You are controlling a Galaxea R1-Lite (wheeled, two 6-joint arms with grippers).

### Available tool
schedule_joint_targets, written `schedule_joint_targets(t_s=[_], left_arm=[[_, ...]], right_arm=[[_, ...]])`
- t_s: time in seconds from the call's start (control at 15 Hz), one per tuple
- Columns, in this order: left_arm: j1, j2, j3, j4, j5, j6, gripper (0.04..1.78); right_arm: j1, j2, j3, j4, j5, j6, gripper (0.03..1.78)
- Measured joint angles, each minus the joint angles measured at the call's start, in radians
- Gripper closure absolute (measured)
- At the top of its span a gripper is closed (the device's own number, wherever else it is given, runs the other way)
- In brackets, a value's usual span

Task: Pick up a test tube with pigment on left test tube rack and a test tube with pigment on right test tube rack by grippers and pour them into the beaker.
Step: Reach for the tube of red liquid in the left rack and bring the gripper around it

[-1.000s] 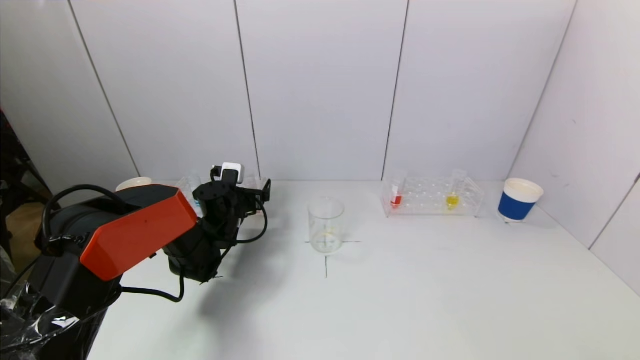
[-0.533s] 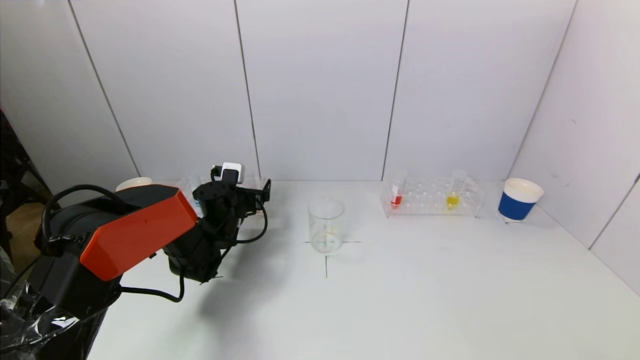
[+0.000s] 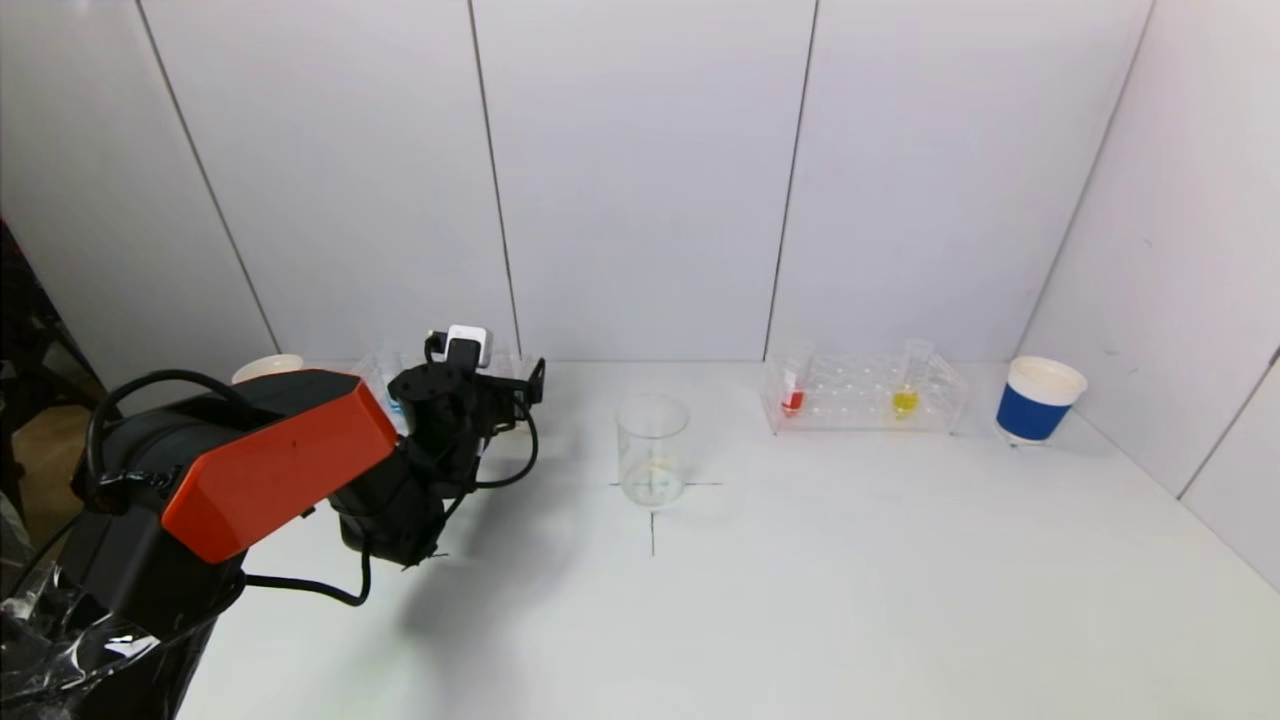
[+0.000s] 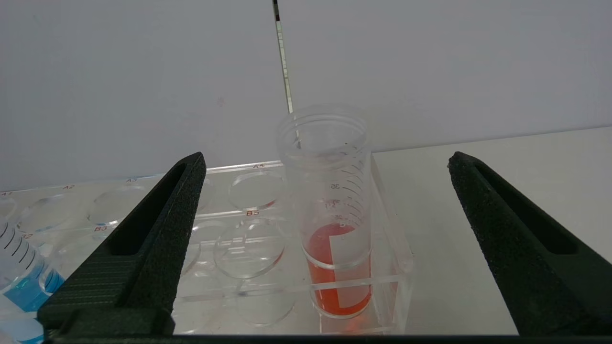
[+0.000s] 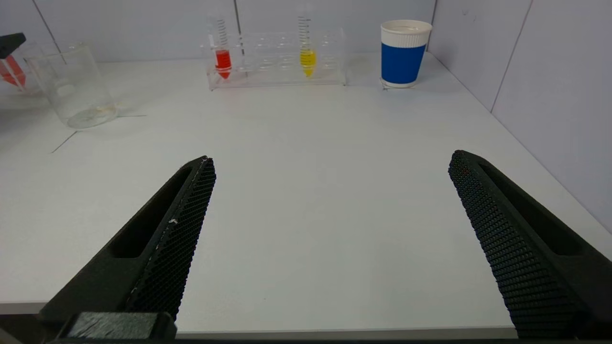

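My left gripper (image 3: 520, 385) is open at the right end of the left rack (image 4: 248, 212). A test tube with red pigment (image 4: 337, 248) stands in that rack's end hole, between the wide-open jaws (image 4: 327, 160) and apart from both. A tube with blue pigment (image 4: 19, 282) stands further along the rack. The clear beaker (image 3: 652, 450) stands mid-table on a cross mark. The right rack (image 3: 860, 395) holds a red tube (image 3: 793, 395) and a yellow tube (image 3: 905, 395). My right gripper (image 5: 330, 160) is open and empty over the table's near edge, out of the head view.
A blue paper cup (image 3: 1038, 400) stands right of the right rack, near the side wall. A white cup (image 3: 265, 368) sits at the far left behind my left arm. The wall runs close behind both racks.
My left gripper has edged very slightly toward the rack's right end. Nothing else has moved.
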Motion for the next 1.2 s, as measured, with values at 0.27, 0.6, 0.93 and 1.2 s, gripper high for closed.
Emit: schedule_joint_targets(t_s=[0.27,0.6,0.93,1.2], left_arm=[[-0.003,0.000,0.000,-0.001,0.001,0.001,0.05],[-0.004,0.000,-0.001,0.000,0.000,0.001,0.05],[-0.003,0.002,-0.018,-0.001,0.001,0.000,0.05],[-0.002,0.004,-0.021,-0.001,0.002,0.000,0.05]], right_arm=[[0.000,0.000,0.000,0.000,0.000,0.000,0.04],[0.000,0.000,0.000,0.000,0.000,0.000,0.04],[0.000,0.000,0.000,0.000,0.000,0.000,0.04],[0.000,0.000,0.000,0.000,0.000,0.000,0.04]])
